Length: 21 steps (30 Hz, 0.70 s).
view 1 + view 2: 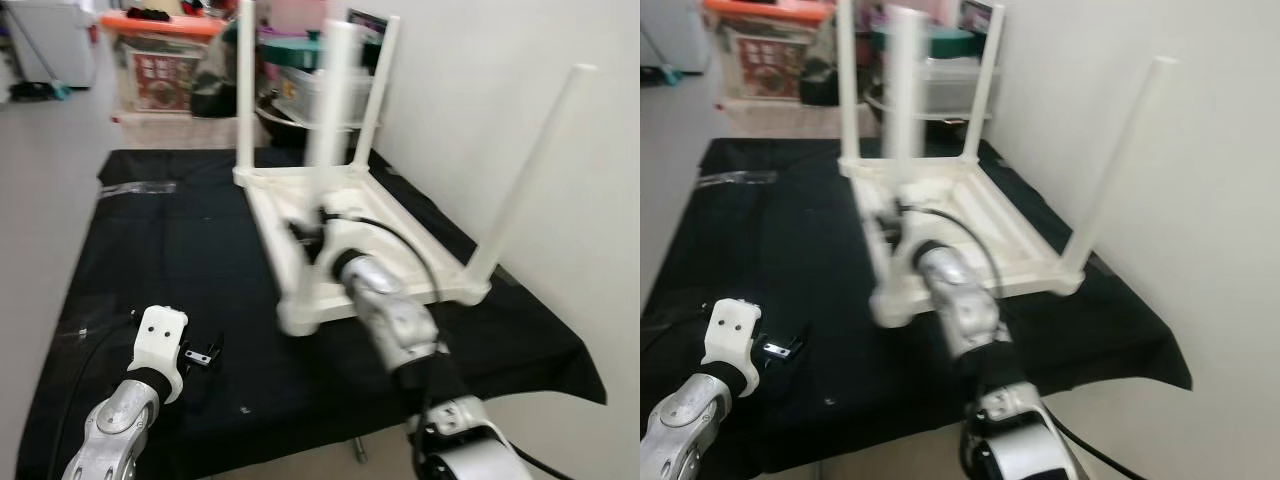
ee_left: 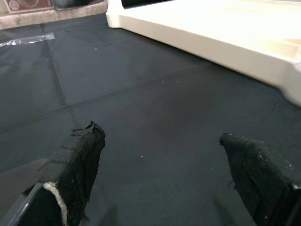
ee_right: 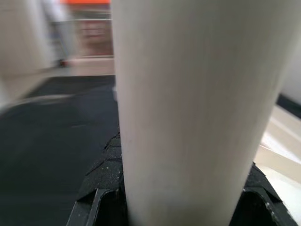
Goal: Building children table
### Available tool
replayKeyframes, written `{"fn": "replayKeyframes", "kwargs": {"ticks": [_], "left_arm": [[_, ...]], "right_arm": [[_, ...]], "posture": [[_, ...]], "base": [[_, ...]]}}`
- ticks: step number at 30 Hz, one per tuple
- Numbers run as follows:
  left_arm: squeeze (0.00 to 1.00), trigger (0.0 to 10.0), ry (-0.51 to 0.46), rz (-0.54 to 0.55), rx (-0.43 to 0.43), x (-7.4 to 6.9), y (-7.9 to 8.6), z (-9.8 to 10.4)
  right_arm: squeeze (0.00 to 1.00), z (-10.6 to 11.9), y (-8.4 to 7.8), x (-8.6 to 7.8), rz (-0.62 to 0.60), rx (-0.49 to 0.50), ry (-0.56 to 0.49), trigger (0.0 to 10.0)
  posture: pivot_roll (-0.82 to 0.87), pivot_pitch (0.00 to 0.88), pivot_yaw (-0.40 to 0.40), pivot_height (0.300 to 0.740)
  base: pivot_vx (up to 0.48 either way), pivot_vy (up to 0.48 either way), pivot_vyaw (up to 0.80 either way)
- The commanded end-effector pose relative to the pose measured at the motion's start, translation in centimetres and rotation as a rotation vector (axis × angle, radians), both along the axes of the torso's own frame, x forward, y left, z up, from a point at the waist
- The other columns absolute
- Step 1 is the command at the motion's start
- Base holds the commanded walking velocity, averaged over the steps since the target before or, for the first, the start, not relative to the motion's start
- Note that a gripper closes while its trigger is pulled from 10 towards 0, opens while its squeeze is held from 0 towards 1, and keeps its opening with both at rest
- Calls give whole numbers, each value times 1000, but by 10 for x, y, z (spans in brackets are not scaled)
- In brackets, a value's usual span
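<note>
Right gripper (image 3: 183, 188): closed round upright leg (image 1: 330, 120), your axis vertical above table (image 1: 400, 225) corner | left gripper (image 2: 174, 174): spread, empty.

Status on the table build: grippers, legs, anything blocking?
Right gripper shut on fourth leg, near corner. Left gripper open, idle over black cloth. Table upside down, three legs up. Nothing blocking.

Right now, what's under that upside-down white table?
A black cloth lies under the table and spreads past it on all sides. What the tabletop itself covers cannot be seen. The right gripper grips one leg.
</note>
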<state>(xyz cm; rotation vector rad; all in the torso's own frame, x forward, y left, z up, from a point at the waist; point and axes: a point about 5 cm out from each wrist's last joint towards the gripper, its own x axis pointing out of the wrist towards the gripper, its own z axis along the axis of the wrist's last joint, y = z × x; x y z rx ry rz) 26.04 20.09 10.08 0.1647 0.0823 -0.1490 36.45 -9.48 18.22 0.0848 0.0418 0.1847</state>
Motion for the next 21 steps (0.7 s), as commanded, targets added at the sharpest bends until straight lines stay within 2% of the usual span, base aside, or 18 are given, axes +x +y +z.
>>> {"fn": "replayKeyframes", "kwargs": {"ticks": [1,2,3,4,5,6,7,8,9,10,11,13,14,15,17,18,19,21], "left_arm": [[0,10000,12,-29,2,2,-7,-2],[0,10000,10,-31,5,3,-6,0],[0,10000,8,-32,7,4,-5,1],[0,10000,8,-32,7,4,-5,1],[0,10000,7,-32,9,5,-4,2],[0,10000,7,-33,12,6,-3,2],[0,10000,7,-33,12,6,-3,2],[0,10000,7,-34,13,6,-2,2],[0,10000,8,-35,13,7,-2,2],[0,10000,8,-35,13,7,-2,2],[0,10000,8,-39,13,8,-3,1],[0,10000,8,-39,13,8,-3,1],[0,10000,8,-45,11,9,-5,1],[0,10000,8,-45,11,9,-5,1],[0,10000,2,-47,10,11,-6,2],[0,10000,-1,-43,12,11,-5,2],[0,10000,-1,-43,12,11,-5,2],[0,10000,-4,-30,15,10,-2,2]], "right_arm": [[0,-26,-19,-10,-115,-54,127,1647],[0,-27,-16,-14,-105,-54,134,10000],[420,-21,-7,-18,-36,-3,91,10000],[420,-21,-7,-18,-36,-3,91,10000],[420,-17,0,-20,21,33,55,10000],[1000,-12,9,-19,107,81,43,10000],[1000,-12,9,-19,107,81,43,10000],[1000,-8,16,-18,189,98,39,10000],[529,1,22,-15,290,118,9,10000],[529,1,22,-15,290,118,9,10000],[0,15,28,-15,441,153,-35,10000],[0,15,28,-15,441,153,-35,10000],[0,30,31,-19,618,167,-111,10000],[0,30,31,-19,618,167,-111,10000],[0,37,38,-23,891,107,-169,10000],[0,33,45,-21,958,73,-172,10000],[0,33,45,-21,958,73,-172,10000],[0,24,59,-21,1032,87,-131,10000]], "posture": [[158,0,-97,740],[151,0,-88,740],[148,0,-83,740],[148,0,-83,740],[148,0,-83,740],[146,0,-83,740],[146,0,-83,740],[144,0,-82,740],[139,0,-76,740],[139,0,-76,740],[141,0,-71,740],[141,0,-71,740],[152,0,-76,740],[152,0,-76,740],[177,0,-92,740],[177,0,-92,740],[177,0,-92,740],[199,0,-110,740]], "base": [[0,0,0],[0,0,0],[0,0,0],[0,0,0],[0,0,0],[0,0,0],[0,0,0],[0,0,0],[0,0,0],[0,0,0],[0,0,0],[0,0,0],[0,0,0],[0,0,0],[0,0,0],[0,0,0],[0,0,0],[0,0,0]]}}
